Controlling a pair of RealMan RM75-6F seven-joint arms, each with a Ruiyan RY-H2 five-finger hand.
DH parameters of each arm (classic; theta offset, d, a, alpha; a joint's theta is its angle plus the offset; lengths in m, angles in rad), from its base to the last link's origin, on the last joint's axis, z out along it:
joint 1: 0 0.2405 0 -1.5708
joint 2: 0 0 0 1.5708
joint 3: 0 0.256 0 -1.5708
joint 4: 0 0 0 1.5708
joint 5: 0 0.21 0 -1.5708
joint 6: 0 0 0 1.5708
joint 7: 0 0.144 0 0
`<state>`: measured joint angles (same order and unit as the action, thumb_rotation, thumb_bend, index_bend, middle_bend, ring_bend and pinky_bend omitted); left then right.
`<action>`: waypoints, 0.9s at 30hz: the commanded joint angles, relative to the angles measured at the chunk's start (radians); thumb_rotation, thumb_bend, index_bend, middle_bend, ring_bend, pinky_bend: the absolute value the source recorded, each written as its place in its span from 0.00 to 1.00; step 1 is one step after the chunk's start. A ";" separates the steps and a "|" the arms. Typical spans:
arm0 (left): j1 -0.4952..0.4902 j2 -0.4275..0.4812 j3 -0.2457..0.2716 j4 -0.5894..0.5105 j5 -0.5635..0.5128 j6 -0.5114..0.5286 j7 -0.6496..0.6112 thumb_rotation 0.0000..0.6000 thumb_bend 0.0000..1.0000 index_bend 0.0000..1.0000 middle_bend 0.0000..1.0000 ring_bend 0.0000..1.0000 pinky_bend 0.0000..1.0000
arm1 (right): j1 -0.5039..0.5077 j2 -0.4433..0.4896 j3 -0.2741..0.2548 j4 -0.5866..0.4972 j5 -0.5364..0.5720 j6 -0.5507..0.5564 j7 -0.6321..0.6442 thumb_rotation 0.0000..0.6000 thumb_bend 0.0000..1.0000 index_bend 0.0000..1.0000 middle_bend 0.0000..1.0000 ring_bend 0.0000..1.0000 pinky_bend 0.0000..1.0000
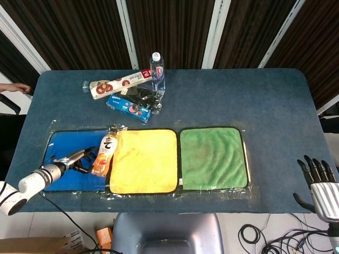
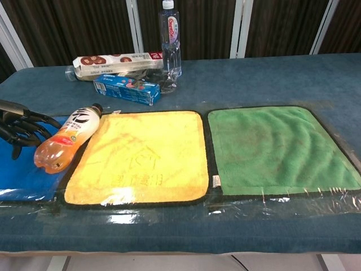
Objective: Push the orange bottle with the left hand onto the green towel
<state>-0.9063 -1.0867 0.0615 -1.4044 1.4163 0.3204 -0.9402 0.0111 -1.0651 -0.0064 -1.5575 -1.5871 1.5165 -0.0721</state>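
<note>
The orange bottle point(image 1: 104, 153) point(image 2: 65, 138) lies on its side across the seam between the blue towel point(image 1: 66, 172) and the yellow towel point(image 1: 143, 160), cap pointing away from me. My left hand point(image 1: 76, 160) point(image 2: 21, 129) hovers over the blue towel just left of the bottle, fingers spread and holding nothing; I cannot tell whether the fingertips touch it. The green towel point(image 1: 213, 157) point(image 2: 279, 148) lies flat on the right with nothing on it. My right hand point(image 1: 319, 182) hangs off the table's lower right corner, fingers extended.
At the back stand a clear water bottle point(image 1: 157, 71), a long biscuit box point(image 1: 117, 84), a blue snack box point(image 1: 128, 108) and a dark wrapper point(image 1: 144, 97). Clear plastic tape point(image 1: 212, 193) lies over the towels' edges. A person's hand point(image 1: 18, 88) shows at the far left edge.
</note>
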 commanded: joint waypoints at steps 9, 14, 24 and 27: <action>0.034 0.008 -0.072 -0.086 -0.008 0.018 -0.018 0.90 0.51 0.11 0.25 0.26 0.49 | 0.001 -0.001 -0.002 -0.002 -0.001 -0.005 -0.003 1.00 0.17 0.00 0.01 0.00 0.00; 0.041 -0.022 -0.090 -0.068 0.079 0.062 -0.135 0.88 0.52 0.11 0.25 0.26 0.46 | 0.002 -0.001 -0.001 -0.002 0.001 -0.006 -0.004 1.00 0.17 0.00 0.01 0.00 0.00; -0.010 -0.057 0.006 -0.001 0.294 0.200 -0.451 0.86 0.52 0.11 0.25 0.25 0.40 | 0.000 0.003 0.000 0.002 0.004 -0.005 0.008 1.00 0.17 0.00 0.01 0.00 0.00; -0.025 -0.075 0.035 0.027 0.322 0.255 -0.539 0.86 0.53 0.11 0.25 0.25 0.40 | 0.000 0.003 -0.001 0.003 0.002 -0.003 0.010 1.00 0.17 0.00 0.01 0.00 0.00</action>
<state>-0.9099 -1.1410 0.0598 -1.4106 1.6980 0.5208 -1.4072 0.0108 -1.0619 -0.0069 -1.5548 -1.5852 1.5130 -0.0626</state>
